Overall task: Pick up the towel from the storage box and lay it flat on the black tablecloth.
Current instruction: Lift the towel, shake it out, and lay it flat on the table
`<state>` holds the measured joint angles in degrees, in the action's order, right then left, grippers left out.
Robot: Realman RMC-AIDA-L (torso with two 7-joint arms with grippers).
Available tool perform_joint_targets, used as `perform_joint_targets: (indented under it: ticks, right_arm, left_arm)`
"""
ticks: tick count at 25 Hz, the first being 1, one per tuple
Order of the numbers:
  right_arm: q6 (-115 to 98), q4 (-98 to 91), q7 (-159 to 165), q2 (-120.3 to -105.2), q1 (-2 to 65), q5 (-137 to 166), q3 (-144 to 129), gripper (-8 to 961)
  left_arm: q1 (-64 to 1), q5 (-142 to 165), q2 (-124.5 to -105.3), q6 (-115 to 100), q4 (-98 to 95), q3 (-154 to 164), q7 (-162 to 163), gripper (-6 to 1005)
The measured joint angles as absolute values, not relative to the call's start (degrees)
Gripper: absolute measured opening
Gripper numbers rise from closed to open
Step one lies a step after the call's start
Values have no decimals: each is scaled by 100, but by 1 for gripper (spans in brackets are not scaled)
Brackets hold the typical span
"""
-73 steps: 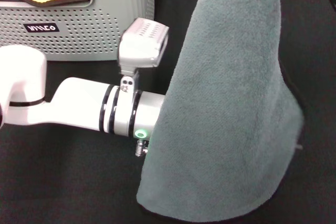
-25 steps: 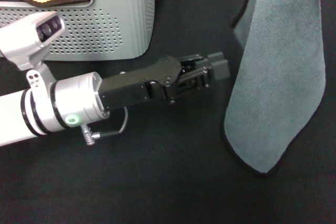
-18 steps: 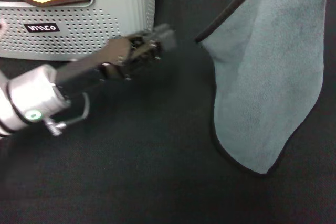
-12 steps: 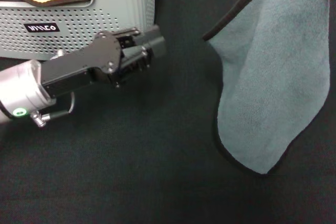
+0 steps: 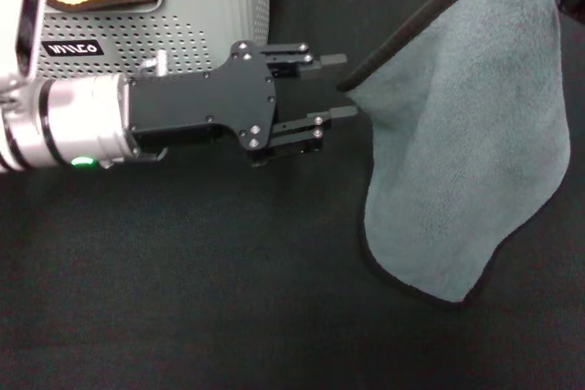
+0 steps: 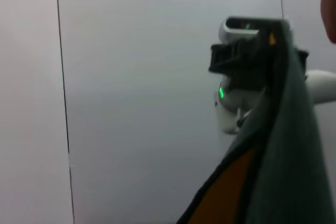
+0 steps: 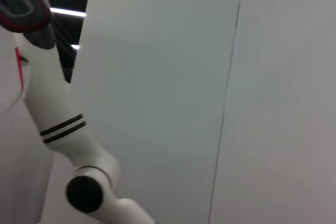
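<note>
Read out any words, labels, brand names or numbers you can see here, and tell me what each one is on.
White lettering on a black label on the front wall of the storage box: it appears upside down and is too blurred to read with confidence.
No writing shows on the towel, the black tablecloth, or the left gripper, which is open beside the towel's edge.
</note>
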<state>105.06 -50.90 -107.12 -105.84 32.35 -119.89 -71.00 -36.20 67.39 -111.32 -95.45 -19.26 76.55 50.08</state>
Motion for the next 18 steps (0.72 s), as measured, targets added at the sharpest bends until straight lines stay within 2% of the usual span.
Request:
perform_joint_targets:
  ticks: [5, 9, 11, 15, 18]
  right_arm:
    - [10505, -5294, -10700, -10589, 3207, -11993, -7314, 12]
    - [10504, -5335, -10701, -10607, 3208, -11991, -7341, 12]
    - [10504, -5316, -10723, -10608, 3209, -11992, -7329, 12]
    - [10502, -5216, -10769, -10614, 3209, -11994, -7289, 12]
    - [10502, -5093, -10779, -10615, 3160, -11995, -7169, 12]
  left_arm:
    - [-3934, 6910, -11119, -9118, -1950, 7649, 5017, 529]
    - [-4311, 7344, -11135, -9096, -1922, 7679, 5319, 511]
    - [-4503, 7743, -11262, -9160, -1922, 7689, 5495, 503]
    - [-4606, 8183, -11707, -9381, -1977, 7687, 5427, 485]
    - [-4536, 8198, -11899, -9503, -2012, 7672, 5304, 472]
